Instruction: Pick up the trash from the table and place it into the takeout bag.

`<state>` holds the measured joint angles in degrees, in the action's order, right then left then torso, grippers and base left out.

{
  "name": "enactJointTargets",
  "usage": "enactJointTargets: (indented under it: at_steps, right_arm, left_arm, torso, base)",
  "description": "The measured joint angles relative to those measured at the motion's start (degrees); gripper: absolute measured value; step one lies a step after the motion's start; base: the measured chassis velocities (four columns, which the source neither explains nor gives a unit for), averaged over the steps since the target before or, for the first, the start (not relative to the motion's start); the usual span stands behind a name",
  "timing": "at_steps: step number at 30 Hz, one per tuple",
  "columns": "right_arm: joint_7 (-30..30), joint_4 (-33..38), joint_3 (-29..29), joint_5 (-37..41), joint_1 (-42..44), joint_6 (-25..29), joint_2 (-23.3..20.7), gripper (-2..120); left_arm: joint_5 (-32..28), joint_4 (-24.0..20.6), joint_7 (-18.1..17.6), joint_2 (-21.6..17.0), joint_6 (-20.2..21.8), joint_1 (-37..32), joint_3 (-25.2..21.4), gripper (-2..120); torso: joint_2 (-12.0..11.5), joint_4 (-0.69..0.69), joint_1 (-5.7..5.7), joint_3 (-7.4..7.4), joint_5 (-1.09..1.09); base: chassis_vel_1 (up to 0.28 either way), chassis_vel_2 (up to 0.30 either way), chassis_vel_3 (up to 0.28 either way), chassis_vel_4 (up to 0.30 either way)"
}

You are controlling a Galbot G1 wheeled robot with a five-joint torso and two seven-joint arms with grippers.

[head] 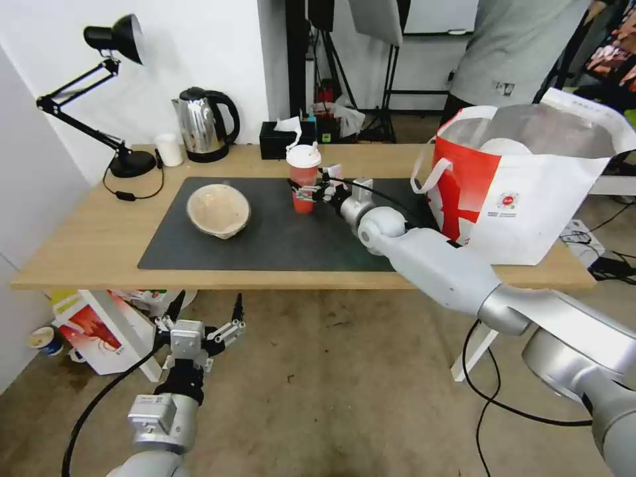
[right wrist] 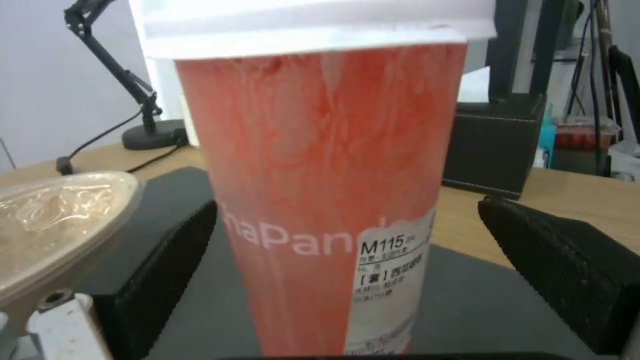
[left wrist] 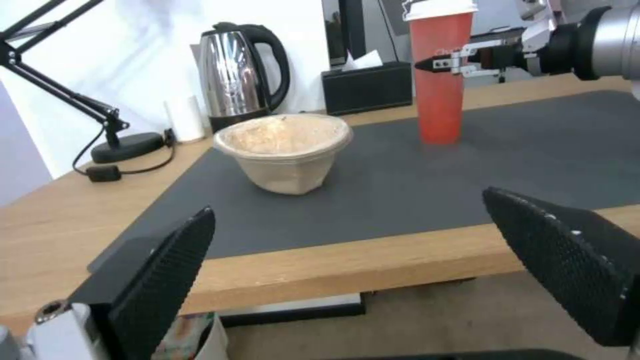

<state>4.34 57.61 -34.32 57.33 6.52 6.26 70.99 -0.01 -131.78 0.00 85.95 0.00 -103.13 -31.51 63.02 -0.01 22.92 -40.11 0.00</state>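
The red cup (head: 304,180) with a white lid stands upright on the dark mat (head: 291,245) of the table (head: 79,238). My right gripper (head: 306,193) is open with a finger on each side of the cup (right wrist: 320,200), and a gap shows between the cup and each pad (right wrist: 157,280). The beige paper bowl (head: 218,211) sits on the mat to the cup's left, also seen as the bowl (left wrist: 287,145). At the table's right end stands the takeout bag (head: 523,199), open, with a white round thing inside. My left gripper (head: 202,324) is held open in front of the table's front edge.
Along the back of the table stand a black desk lamp (head: 112,99), a small white cup (head: 170,150), a steel kettle (head: 205,123) and a black tissue box (head: 283,139). A red-and-white carton (head: 93,331) lies on the floor under the table's left end.
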Motion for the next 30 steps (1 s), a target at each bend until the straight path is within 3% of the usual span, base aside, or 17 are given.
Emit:
enactJointTargets:
  at_steps: [30]
  right_arm:
    - [1.5, -8.1, 3.8, -5.0, 1.2, 3.0, 3.6, 100]
  left_arm:
    - [0.0, 0.0, 0.0, 0.0, 0.0, 0.0, 0.0, 100]
  torso:
    - [0.0, 0.01, 0.0, 0.0, 0.0]
  base:
    - [0.0, 0.0, 0.0, 0.0]
